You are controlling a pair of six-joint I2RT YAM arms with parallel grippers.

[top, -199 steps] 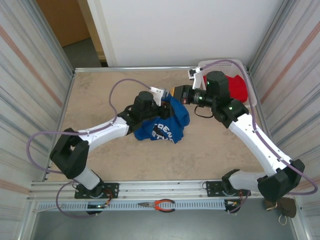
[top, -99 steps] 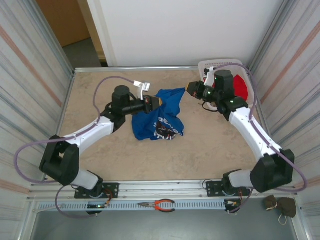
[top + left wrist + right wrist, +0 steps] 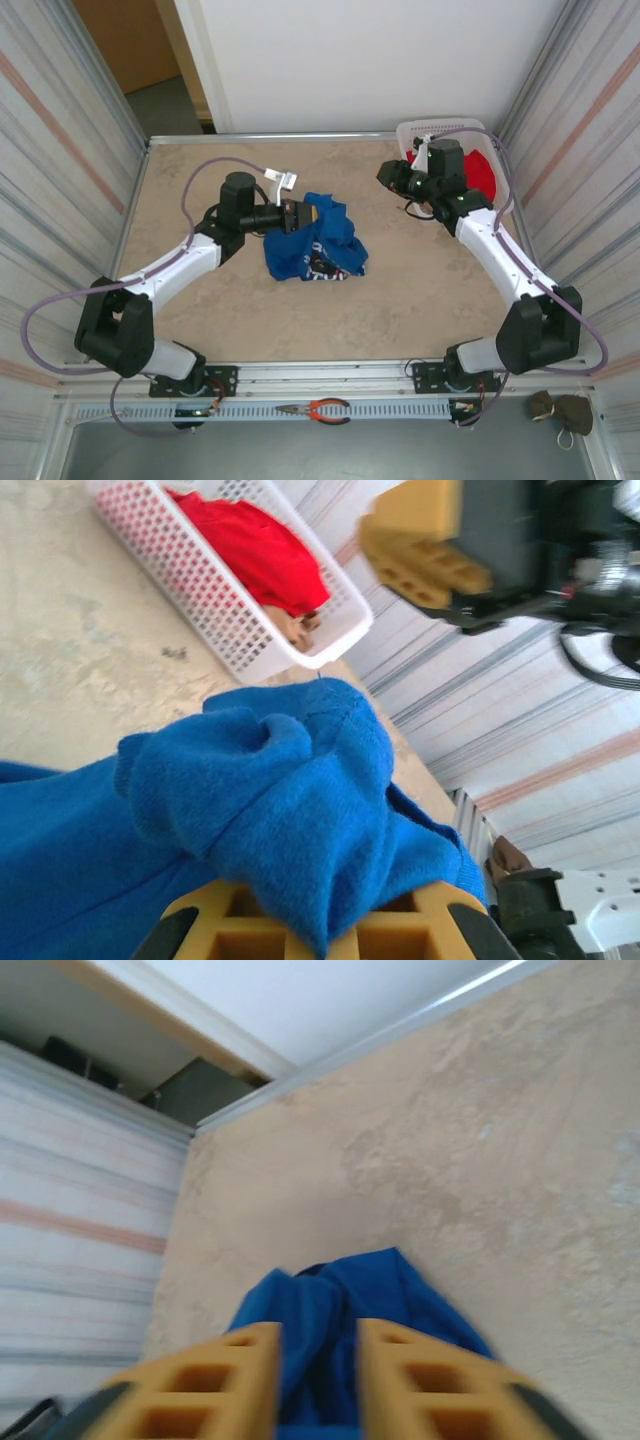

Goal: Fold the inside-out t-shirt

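Finding one: the inside-out t-shirt (image 3: 318,245) lies bunched at the centre of the bench (image 3: 200,300), a crumpled royal-blue heap with white lettering showing on its lower edge in the top view. It is not spread flat, so folding proper has not begun, in my judgement.

Finding two: the left tool (image 3: 298,215) is clamped on the upper left edge of the heap. In the left wrist view a thick gather of blue cloth rises from between its yellow fingers (image 3: 400,925), several layers pinched together. The grip appears meant to lift or draw that edge out so the garment can be opened.

Finding three: the right tool (image 3: 388,178) sits to the upper right of the shirt, apart from it and pointing towards it. Its own camera shows the two fingers separated with nothing between them, the blue cloth lying on the bench beyond. It looks placed to take a second hold opposite the left one.

Finding four: a white perforated basket (image 3: 440,127) stands in the upper right corner of the bench, holding a red garment (image 3: 480,175). It is well clear of the shirt.

Risk noted: the multi-layer pinch may drag the whole heap rather than unfurl one edge.
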